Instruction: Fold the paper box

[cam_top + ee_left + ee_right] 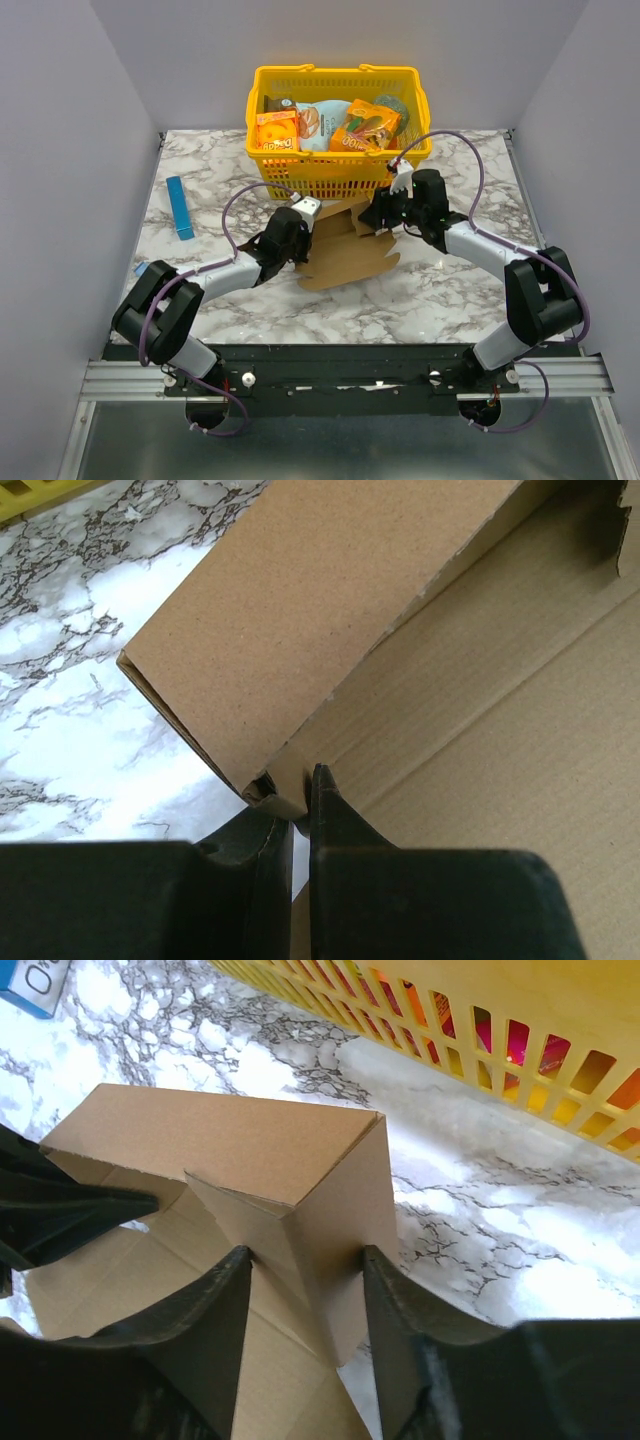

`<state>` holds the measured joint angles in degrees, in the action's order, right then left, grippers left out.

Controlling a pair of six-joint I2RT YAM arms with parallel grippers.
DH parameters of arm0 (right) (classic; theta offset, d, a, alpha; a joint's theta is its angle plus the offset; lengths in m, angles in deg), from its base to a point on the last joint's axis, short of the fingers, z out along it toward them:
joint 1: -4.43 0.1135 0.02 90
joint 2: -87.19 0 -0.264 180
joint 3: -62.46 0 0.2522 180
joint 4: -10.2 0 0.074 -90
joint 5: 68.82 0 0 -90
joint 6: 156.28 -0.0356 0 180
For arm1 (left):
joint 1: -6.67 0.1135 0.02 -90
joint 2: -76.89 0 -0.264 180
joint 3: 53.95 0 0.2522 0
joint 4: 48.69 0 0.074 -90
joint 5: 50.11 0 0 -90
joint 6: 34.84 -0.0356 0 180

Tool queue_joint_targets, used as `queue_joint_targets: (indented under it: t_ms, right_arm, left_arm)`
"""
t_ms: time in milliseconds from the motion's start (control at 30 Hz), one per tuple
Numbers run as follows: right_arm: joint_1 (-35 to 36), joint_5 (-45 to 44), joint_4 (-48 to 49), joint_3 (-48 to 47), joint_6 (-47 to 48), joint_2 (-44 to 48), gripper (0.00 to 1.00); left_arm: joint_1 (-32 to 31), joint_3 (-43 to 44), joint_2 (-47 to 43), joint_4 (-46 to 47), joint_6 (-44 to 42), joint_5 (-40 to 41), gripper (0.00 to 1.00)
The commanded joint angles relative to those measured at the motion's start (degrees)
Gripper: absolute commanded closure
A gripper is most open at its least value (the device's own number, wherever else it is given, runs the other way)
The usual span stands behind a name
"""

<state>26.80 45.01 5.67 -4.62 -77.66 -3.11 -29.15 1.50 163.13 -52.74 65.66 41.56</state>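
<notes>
On the middle of the white and grey table (pixel 450 290) lies the paper box (pixel 345 255). It is plain brown card, partly folded, with some of it flat on the table and some of it standing up. It sits just near of the yellow basket (pixel 340 170), which stands at the far side. Orange snack boxes (pixel 277 130) are inside the basket. A slim blue box (pixel 180 207) lies well apart on the left.

Both arms reach in to the paper box, one from each side.

The left gripper (pixel 308 232) is at the left side of the card. From the left wrist, the left gripper (pixel 303 795) is pinched tight on a corner of the paper box (pixel 350 610). A thin bit of card sits between its two black fingers. One brown side is folded up and leans over the flat part.

The right gripper (pixel 378 215) is at the far right side of the card, close to the basket. From the right wrist, the right gripper (pixel 305 1260) has its fingers spread apart. A folded-up part of the paper box (pixel 220 1140) stands between them and fills the gap. I cannot tell if the fingers are squeezing it or only sitting beside it. The yellow basket (pixel 480 1010) shows just past the card.
</notes>
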Motion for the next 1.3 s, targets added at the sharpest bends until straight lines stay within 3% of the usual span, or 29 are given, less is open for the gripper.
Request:
queue_joint_targets:
  t_ms: [0, 167, 433, 667, 1267]
  right_arm:
    - [0.7, 1.0, 1.8, -1.1, 1.4, 0.5, 0.52]
    - [0.8, -1.7, -1.3, -0.3, 4.5, 0.6, 0.63]
    - [1.2, -5.0, -3.1, 0.1, 4.8, 0.0, 0.63]
    - [4.3, -16.6, -6.2, -2.0, 4.4, -2.2, 0.58]
    - [7.0, -33.8, -4.7, -0.6, 0.1, -6.5, 0.70]
  left_arm:
    - [-1.5, 0.2, -1.8, -0.8, -1.5, -7.7, 1.00]
    - [-1.5, 1.6, -1.9, -1.3, 0.0, -7.5, 1.00]
    - [-1.5, 1.6, -2.1, -0.5, 0.7, -9.1, 1.00]
    - [-1.6, 0.4, -2.1, 1.4, 1.3, -7.6, 1.00]
    - [-1.9, -1.6, -4.5, 4.7, 1.6, -4.7, 1.00]
